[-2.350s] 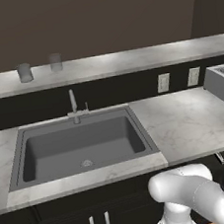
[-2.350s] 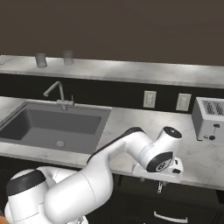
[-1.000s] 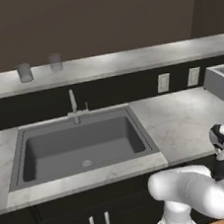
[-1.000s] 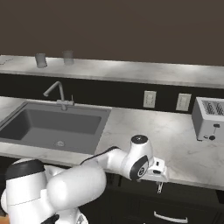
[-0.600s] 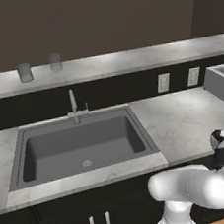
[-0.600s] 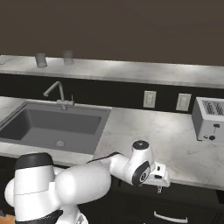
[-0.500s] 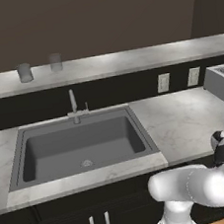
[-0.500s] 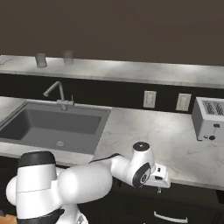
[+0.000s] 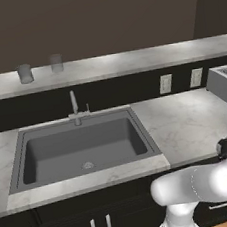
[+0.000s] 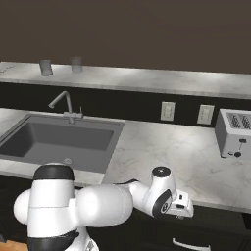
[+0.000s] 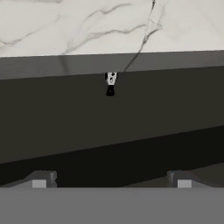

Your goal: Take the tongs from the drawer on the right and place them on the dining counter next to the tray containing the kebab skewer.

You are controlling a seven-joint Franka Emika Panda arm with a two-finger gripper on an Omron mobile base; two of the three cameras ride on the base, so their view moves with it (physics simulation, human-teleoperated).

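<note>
The gripper (image 11: 111, 179) hangs low before the black drawer (image 11: 109, 113) under the marble worktop (image 10: 162, 152), fingers spread wide apart, holding nothing. A toaster (image 10: 234, 133) stands to the right, the sink (image 9: 82, 147) to the left, two grey cups (image 9: 25, 73) on the dining counter (image 9: 129, 63) behind

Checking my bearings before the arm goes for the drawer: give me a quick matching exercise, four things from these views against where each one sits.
Things:
1. toaster
2. two grey cups
3. faucet
4. gripper

Places:
A. behind the sink, at its back rim
B. on the raised dining counter, far left
C. low at the worktop's front edge, jaws open
D. right end of the worktop, to the right of the wall outlets

Pairs: 1-D, 2-B, 3-A, 4-C
</note>
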